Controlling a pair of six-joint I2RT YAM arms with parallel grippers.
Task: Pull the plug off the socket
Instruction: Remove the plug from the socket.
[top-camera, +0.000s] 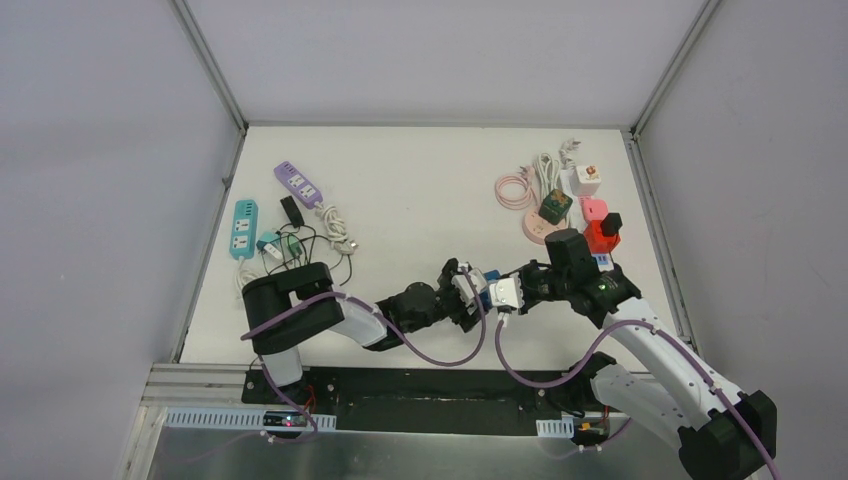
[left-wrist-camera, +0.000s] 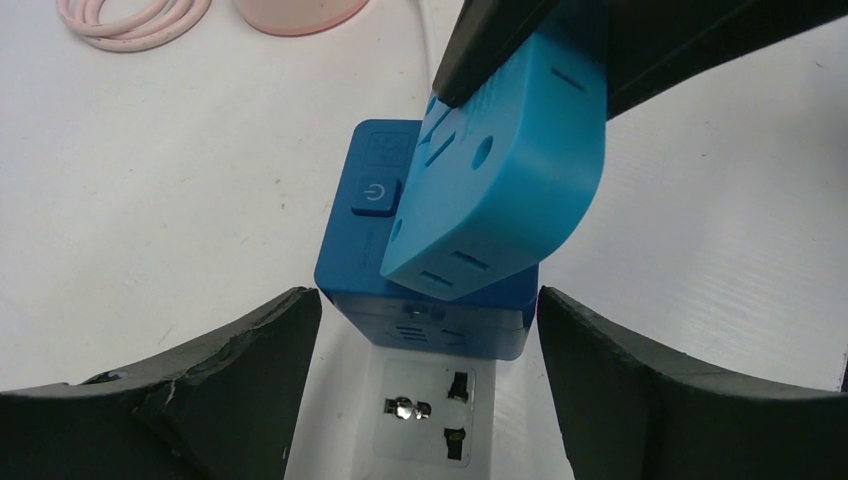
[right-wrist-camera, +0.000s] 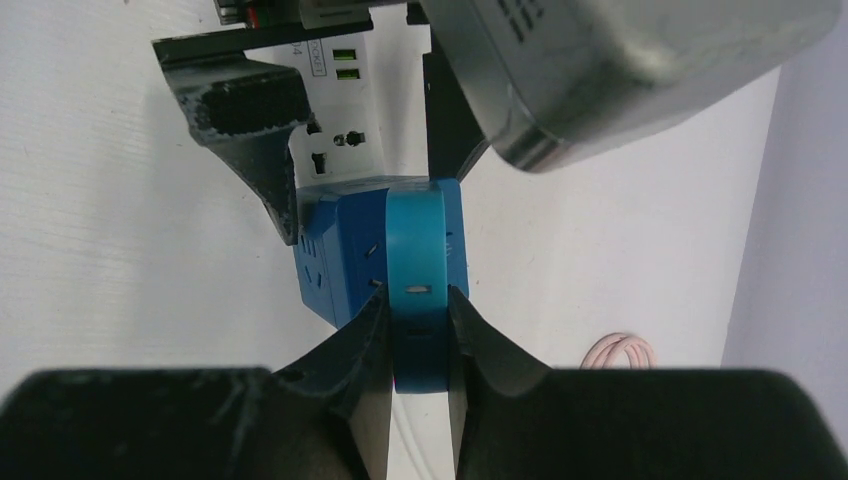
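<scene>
A dark blue cube socket (left-wrist-camera: 420, 215) with a power button sits on a white socket block (left-wrist-camera: 425, 420). My left gripper (left-wrist-camera: 428, 300) has its fingers wide open on both sides of the white block. My right gripper (right-wrist-camera: 415, 295) is shut on a light blue plug (right-wrist-camera: 415, 250), which shows in the left wrist view (left-wrist-camera: 510, 170) tilted against the cube's top. I cannot tell if its pins are still in the cube. In the top view both grippers meet at the blue cube (top-camera: 484, 291) at the near middle of the table, left gripper (top-camera: 468, 285), right gripper (top-camera: 515, 292).
A purple strip (top-camera: 297, 184), a teal strip (top-camera: 243, 228) and black cables (top-camera: 305, 248) lie at far left. A pink cable coil (top-camera: 513, 190), green cube (top-camera: 556, 206), white cube (top-camera: 588, 178) and red adapters (top-camera: 598, 228) lie at far right.
</scene>
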